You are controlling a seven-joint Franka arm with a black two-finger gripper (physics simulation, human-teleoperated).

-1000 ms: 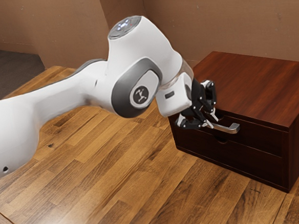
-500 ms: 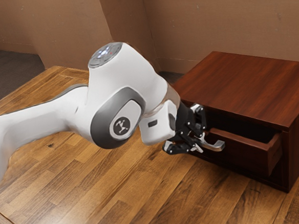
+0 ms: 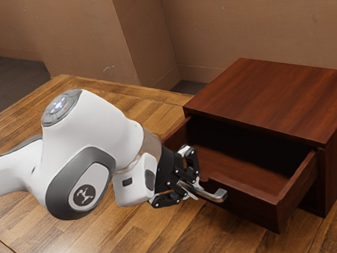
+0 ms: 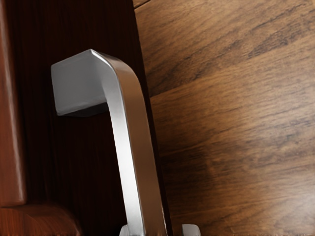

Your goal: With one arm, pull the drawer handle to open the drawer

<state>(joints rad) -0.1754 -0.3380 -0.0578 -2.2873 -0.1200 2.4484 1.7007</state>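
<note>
On the wooden worktop, pinches the handle between both fingers, but risks dragging the far-out drawer clear of the cabinet by overpulling.

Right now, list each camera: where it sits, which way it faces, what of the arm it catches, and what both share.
Exterior view: beside the arm, facing the cabinet and its open drawer; shows the white arm and the fingers shut on the handle.
Wrist view: on the hand, looking along the handle against the drawer, wooden surface beyond.
Shared: handle and drawer.
</note>
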